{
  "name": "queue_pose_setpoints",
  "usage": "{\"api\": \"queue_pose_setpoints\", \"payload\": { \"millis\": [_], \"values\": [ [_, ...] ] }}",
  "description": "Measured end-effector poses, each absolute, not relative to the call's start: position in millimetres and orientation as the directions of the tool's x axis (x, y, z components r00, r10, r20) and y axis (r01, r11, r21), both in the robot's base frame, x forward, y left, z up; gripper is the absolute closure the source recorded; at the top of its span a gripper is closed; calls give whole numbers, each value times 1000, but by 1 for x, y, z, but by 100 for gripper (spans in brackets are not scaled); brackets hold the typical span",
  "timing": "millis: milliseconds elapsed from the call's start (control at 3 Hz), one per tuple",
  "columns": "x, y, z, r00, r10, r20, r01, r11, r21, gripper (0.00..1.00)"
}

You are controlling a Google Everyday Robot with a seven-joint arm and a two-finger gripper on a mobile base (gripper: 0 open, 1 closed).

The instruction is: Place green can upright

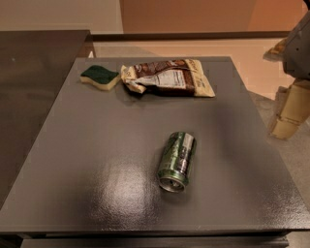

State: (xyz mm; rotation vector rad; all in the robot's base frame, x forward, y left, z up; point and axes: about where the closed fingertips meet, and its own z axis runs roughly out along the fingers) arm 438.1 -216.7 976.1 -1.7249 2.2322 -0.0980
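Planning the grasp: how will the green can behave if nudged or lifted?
Lying on its side, the green can will probably roll if pushed sideways. Its shiny skin looks slippery and likely dentable. The gripper hangs beyond the table edge, at the picture's right.

The tan pincer (pixel 289 114) hangs at the view's right edge, pointing down beneath the grey wrist (pixel 299 46).

Before you, a dark grey table (pixel 97 145) catches a pale sheen of light; a brown counter (pixel 34 72) sits left, an orange wall (pixel 193 14) far, the gripper (pixel 289 114) beyond the right edge.
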Motion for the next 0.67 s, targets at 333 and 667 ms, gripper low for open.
{"api": "queue_pose_setpoints", "payload": {
  "millis": [333,667],
  "values": [
    [438,-217,976,-222,-953,-207,-931,270,-245,0],
    [439,-209,977,-171,-961,-219,-942,224,-250,0]
  ]
}}
